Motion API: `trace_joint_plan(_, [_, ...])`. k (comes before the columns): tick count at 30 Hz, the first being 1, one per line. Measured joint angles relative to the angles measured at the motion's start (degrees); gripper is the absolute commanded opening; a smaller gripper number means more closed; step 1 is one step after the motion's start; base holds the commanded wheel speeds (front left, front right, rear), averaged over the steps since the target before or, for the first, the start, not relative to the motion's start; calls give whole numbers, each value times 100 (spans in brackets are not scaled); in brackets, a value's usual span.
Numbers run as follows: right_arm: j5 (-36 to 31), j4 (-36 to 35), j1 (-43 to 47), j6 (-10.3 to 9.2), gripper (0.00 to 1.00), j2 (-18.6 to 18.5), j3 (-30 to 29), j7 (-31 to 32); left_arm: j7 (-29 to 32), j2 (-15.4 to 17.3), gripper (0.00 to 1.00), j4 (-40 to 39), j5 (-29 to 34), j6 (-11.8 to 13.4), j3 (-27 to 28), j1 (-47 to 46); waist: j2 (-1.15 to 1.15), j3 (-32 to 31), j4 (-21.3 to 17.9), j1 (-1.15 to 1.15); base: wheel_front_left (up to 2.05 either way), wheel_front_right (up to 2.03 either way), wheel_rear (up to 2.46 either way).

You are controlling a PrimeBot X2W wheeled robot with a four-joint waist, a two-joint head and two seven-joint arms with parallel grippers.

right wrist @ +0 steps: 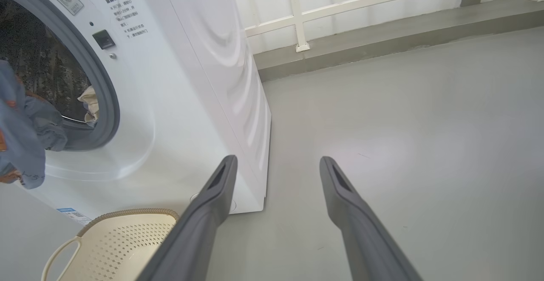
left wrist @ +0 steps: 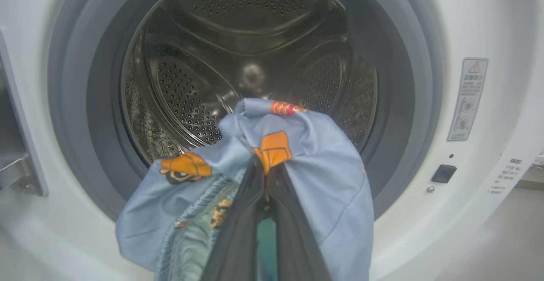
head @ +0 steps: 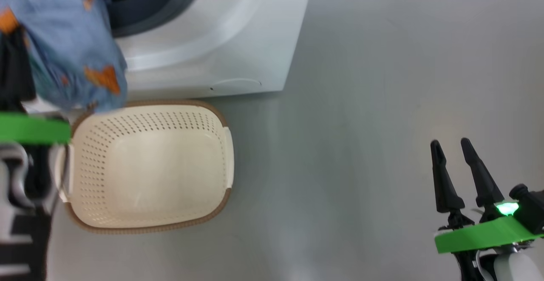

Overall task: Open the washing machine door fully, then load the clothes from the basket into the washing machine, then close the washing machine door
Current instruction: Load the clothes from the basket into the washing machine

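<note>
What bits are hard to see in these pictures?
- Left wrist view: the left gripper tips, wrapped in the blue clothes.
- Left wrist view: the warning label words, too small.
- Right wrist view: a pale bundle in the drum, partly behind the gasket.
- Head view: the blue clothes, blurred, cut by the edge.

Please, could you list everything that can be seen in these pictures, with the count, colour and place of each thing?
washing machine: one, white, on the floor behind the basket
drum: one, steel, inside the machine
gasket: one, grey, around the drum's mouth
clothes: one bundle, light blue with orange prints, hanging before the drum's mouth
pale cloth: one, cream, just inside the drum
basket: one, cream with brown rim, on the floor before the machine
floor: one, grey
railing: one, white, beyond the machine
left pincer: one, dark, shut on the clothes
right pincer: one, dark, open, over bare floor
</note>
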Motion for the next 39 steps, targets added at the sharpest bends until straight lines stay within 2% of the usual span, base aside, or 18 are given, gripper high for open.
trace_joint_plan(11, [-1, -1, -338, 0, 100, 163, 156, 0, -1, 431, 0, 2114, -260, 0, -563, -2267, 0, 559, -367, 0, 0, 0, 0])
trace_joint_plan(17, [-1, -2, -419, 0, 100, 241, 264, 0, -1, 757, 0, 3259, -412, 0, -977, -2978, 0, 743, -670, 0, 0, 0, 0])
trace_joint_plan(25, [0, -13, -442, 0, 100, 305, 381, 0, 0, 1045, 0, 4197, -501, 0, -1541, -3846, 0, 1023, -988, 0, 0, 0, 0])
trace_joint_plan(31, [0, -27, -477, 0, 100, 343, 427, 0, 1, 1135, 0, 4236, -383, 0, -1792, -4515, 0, 1196, -1132, 0, 0, 0, 0])
trace_joint_plan(36, [0, -86, -650, 0, 100, 377, 468, 0, -1, 1327, 0, 3301, -3, 0, -1125, -5153, 0, 1354, -1185, 0, 0, 0, 0])
trace_joint_plan(38, [0, -100, -684, 0, 100, 385, 489, 0, -2, 1293, 0, 3176, 220, 0, -875, -5131, 0, 1412, -1201, 0, 0, 0, 0])
trace_joint_plan(39, [0, -99, -691, 0, 100, 389, 494, 0, -3, 1261, 39, 3217, 263, 0, -795, -5084, 0, 1431, -1204, 0, 0, 0, 0])
